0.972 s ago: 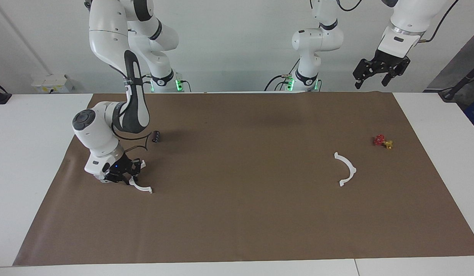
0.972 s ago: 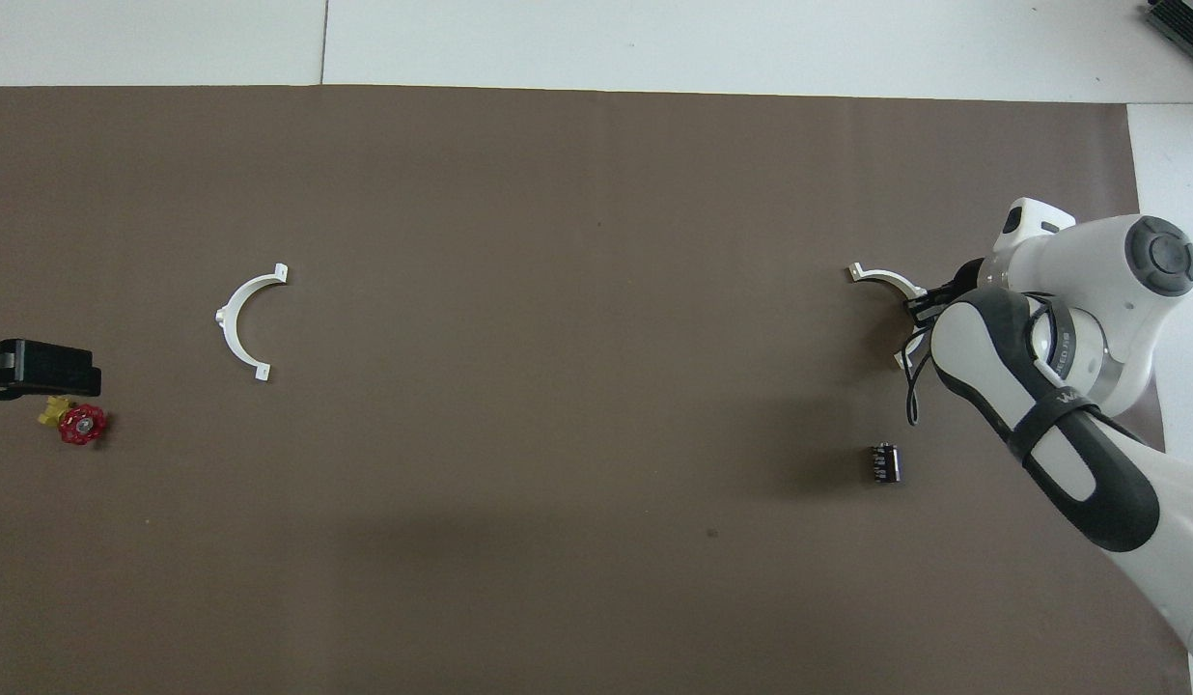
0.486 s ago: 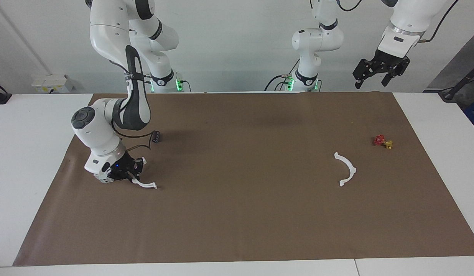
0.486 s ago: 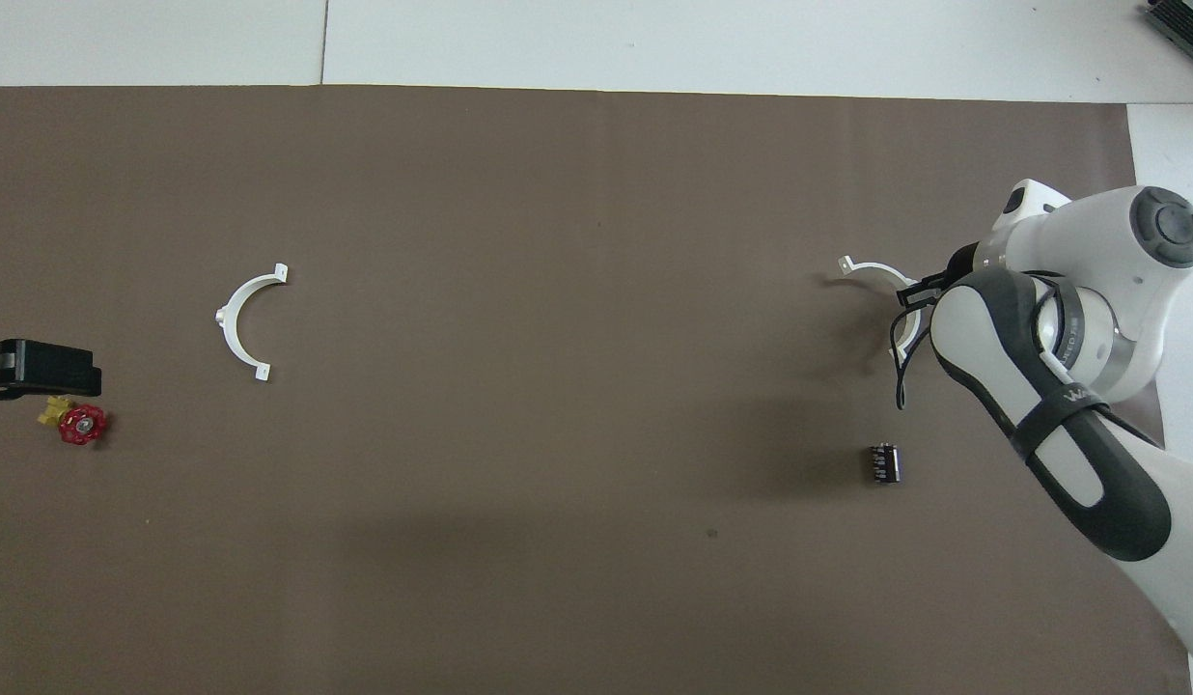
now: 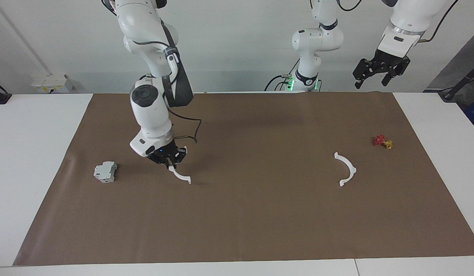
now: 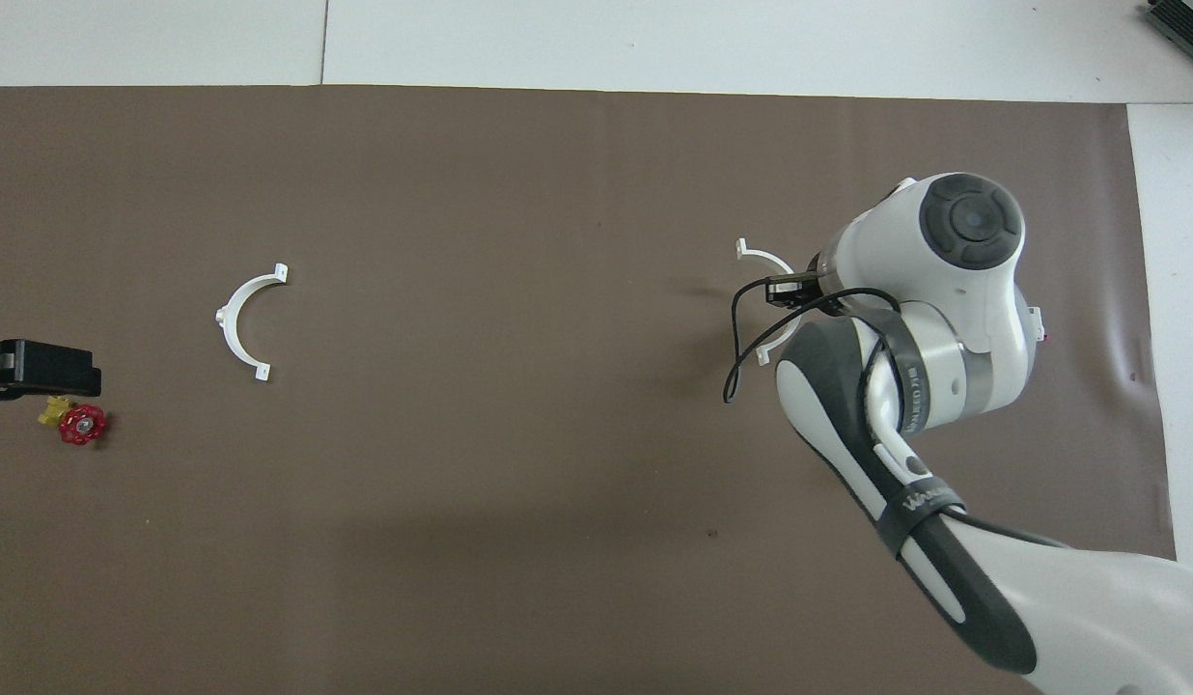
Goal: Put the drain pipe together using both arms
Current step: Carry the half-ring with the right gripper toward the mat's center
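My right gripper [image 5: 171, 163] is shut on one white half-ring arc [image 5: 181, 176] of the drain pipe and holds it a little above the brown mat [image 5: 260, 214]. The arc hangs below the fingers. In the overhead view, the arc [image 6: 762, 259] sticks out from under the right gripper [image 6: 790, 290]. The other half-ring arc [image 5: 346, 168] lies flat on the mat toward the left arm's end and also shows in the overhead view [image 6: 241, 323]. My left gripper [image 5: 379, 74] waits open and empty, raised over the mat's corner near its base; it also shows in the overhead view [image 6: 37, 369].
A grey-white boxy block [image 5: 105, 171] stands on the mat toward the right arm's end. A small red-and-yellow valve [image 5: 382, 142] lies near the second arc, a little nearer to the robots, also seen from overhead [image 6: 75, 422].
My right gripper has lifted the arc off the mat and carried it toward the middle of the table, uncovering the grey-white block. The left arm has not moved.
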You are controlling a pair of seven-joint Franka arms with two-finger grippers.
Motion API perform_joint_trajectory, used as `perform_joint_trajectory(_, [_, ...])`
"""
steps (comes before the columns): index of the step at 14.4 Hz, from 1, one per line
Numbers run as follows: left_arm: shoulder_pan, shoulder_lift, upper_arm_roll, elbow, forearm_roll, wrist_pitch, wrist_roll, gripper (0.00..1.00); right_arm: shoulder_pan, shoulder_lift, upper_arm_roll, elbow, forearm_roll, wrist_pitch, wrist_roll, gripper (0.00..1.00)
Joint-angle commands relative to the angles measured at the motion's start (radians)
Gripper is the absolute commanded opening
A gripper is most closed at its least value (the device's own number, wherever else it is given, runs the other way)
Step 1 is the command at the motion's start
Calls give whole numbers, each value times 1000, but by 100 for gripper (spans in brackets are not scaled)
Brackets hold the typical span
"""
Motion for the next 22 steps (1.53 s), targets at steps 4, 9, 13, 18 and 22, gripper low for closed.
perform_joint_trajectory(4, [3, -22, -1, -17, -15, 1, 3, 100, 181, -3, 6, 4, -18, -19, 331, 0])
perform_joint_trajectory(9, [3, -22, -1, -17, -15, 2, 3, 100, 261, 27, 6, 1, -8, 20, 397, 0])
perform_joint_trajectory(13, [3, -22, -1, -17, -15, 2, 1, 100, 300, 70, 6, -2, -12, 72, 426, 0])
perform_joint_trajectory(18, [3, -22, -1, -22, -15, 10, 0, 100, 330, 122, 6, -8, -12, 144, 485, 0])
perform_joint_trajectory(22, [3, -24, -1, -24, -15, 10, 0, 100, 332, 126, 6, -16, -23, 149, 482, 0])
